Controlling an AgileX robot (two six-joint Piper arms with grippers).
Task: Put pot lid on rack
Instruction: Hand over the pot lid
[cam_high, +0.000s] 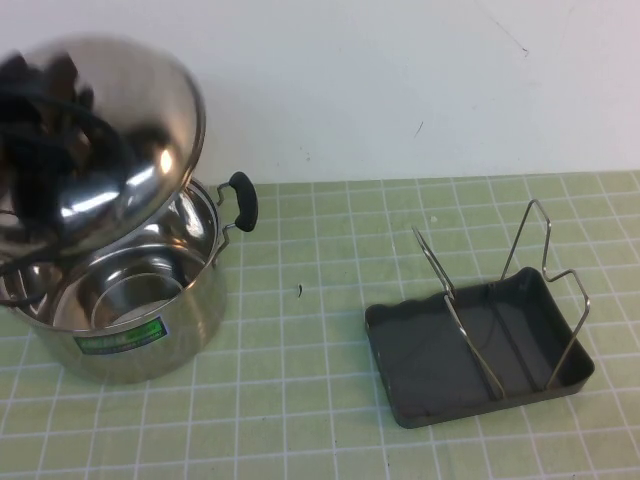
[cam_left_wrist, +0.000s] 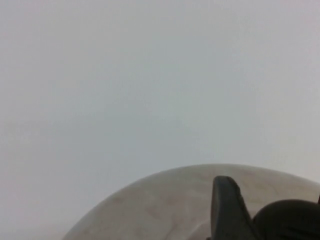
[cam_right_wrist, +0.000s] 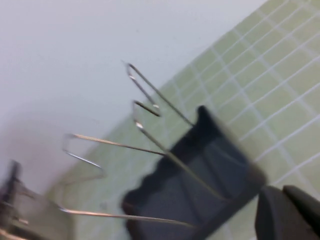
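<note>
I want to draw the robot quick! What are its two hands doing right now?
Left gripper: shut on the pot lid, held tilted above the pot.
Right gripper: near the rack, holding nothing visible; shut.

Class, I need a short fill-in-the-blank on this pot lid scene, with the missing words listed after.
1. The pot lid is tilted above the open ____.
2. The rack stands to the pot's ____.
3. The rack's tray holds ____ lids.
4. The left hand is at the lid's knob; the right hand is near the ____.

Missing words: pot; right; no; rack
</note>
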